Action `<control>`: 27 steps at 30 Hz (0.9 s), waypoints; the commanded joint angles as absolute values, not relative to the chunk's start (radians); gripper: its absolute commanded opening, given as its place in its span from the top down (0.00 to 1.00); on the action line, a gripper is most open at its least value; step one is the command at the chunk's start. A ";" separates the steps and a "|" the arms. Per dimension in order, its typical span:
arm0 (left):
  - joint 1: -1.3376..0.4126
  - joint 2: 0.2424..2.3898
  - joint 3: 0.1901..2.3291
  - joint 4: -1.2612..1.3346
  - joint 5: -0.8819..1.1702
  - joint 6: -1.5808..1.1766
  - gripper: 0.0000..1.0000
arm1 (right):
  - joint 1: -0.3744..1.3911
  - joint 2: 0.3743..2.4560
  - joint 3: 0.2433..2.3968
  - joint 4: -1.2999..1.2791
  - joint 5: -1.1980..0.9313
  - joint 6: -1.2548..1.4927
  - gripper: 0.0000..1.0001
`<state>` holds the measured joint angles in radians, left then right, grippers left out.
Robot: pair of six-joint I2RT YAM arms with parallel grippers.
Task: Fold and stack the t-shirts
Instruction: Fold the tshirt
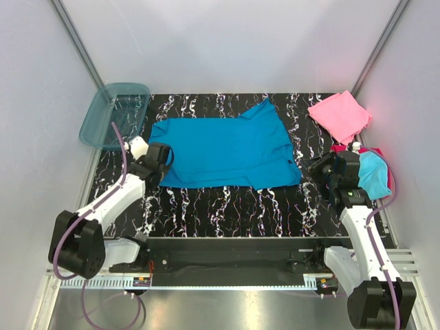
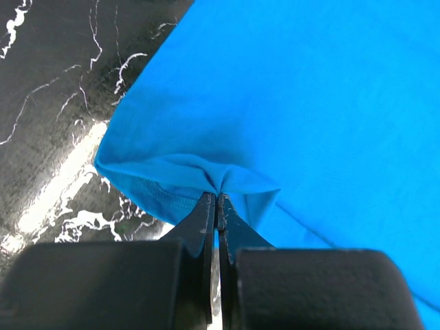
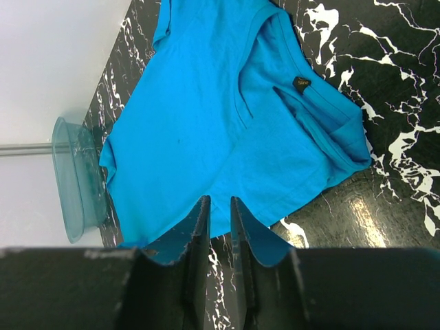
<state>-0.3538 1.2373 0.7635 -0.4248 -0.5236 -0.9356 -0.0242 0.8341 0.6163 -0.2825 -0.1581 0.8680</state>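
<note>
The large teal-blue t-shirt (image 1: 220,151) lies spread flat on the black marbled table (image 1: 227,206). My left gripper (image 1: 159,159) is shut on its left near corner, with the cloth bunched between the fingertips in the left wrist view (image 2: 217,196). My right gripper (image 1: 317,167) hovers just right of the shirt's right edge, its jaws a narrow gap apart and empty (image 3: 216,201). The shirt (image 3: 206,124) fills its view, collar label showing. A pink folded shirt (image 1: 339,115) lies at the back right. A lighter cyan one (image 1: 373,173) lies on a magenta-red one (image 1: 390,180) behind my right wrist.
A translucent blue plastic tub (image 1: 113,115) stands tilted at the back left corner and also shows in the right wrist view (image 3: 72,179). White walls close in the table on three sides. Bare table runs along the near edge in front of the shirt.
</note>
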 commanded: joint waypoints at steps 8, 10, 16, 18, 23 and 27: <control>-0.319 1.324 0.792 -0.480 -0.612 -0.997 1.00 | -0.018 0.818 0.607 -0.250 -0.150 0.854 0.77; -0.319 1.321 0.782 -0.494 -0.640 -1.028 1.00 | -0.018 0.824 0.607 -0.247 -0.147 0.853 0.77; -0.284 1.307 0.767 -0.497 -0.660 -1.043 1.00 | -0.018 0.828 0.611 -0.247 -0.143 0.853 0.78; -0.273 1.308 0.770 -0.494 -0.655 -1.039 1.00 | -0.018 0.828 0.607 -0.244 -0.141 0.853 0.78; -0.261 1.338 0.805 -0.469 -0.635 -0.994 1.00 | -0.018 0.830 0.603 -0.244 -0.137 0.848 0.79; -0.255 1.359 0.834 -0.459 -0.624 -0.959 1.00 | -0.018 0.828 0.601 -0.239 -0.129 0.842 0.80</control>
<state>-0.2626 1.3445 0.7837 -0.5003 -0.6056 -0.9962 -0.0242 0.8299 0.6014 -0.2813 -0.1482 0.8646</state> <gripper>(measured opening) 0.012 0.207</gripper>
